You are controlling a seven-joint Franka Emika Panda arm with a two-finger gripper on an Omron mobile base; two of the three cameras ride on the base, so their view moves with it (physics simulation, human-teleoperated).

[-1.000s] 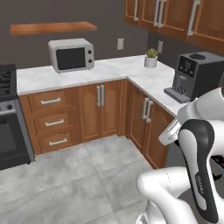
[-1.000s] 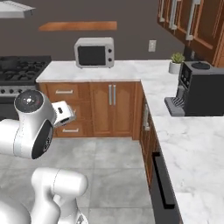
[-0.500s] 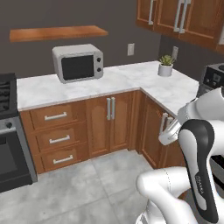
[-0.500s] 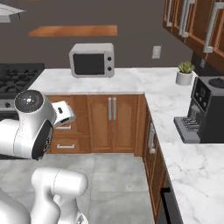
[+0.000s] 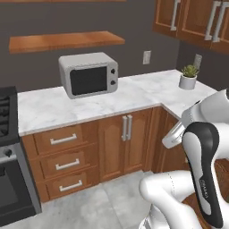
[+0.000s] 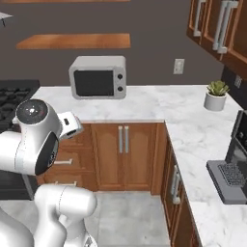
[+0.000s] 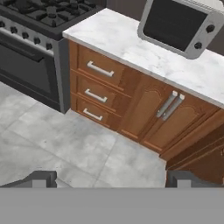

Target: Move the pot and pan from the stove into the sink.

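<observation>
I see the stove point(image 7: 39, 19) at the frame's edge, the gripper point(image 7: 109, 180) empty, fingers apart (no pot or pan visible), so I judge nothing moved.

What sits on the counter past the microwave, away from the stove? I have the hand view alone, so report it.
Observer: A small potted plant in a white pot stands on the counter, near the corner by the back wall.
Operator: Now tell me what is on the wall above the microwave.
Observer: A wooden wall shelf runs above the microwave.
Operator: Report what stands on the counter run after the corner.
Observer: A dark coffee machine stands there, cut off by the right base view's edge.
</observation>
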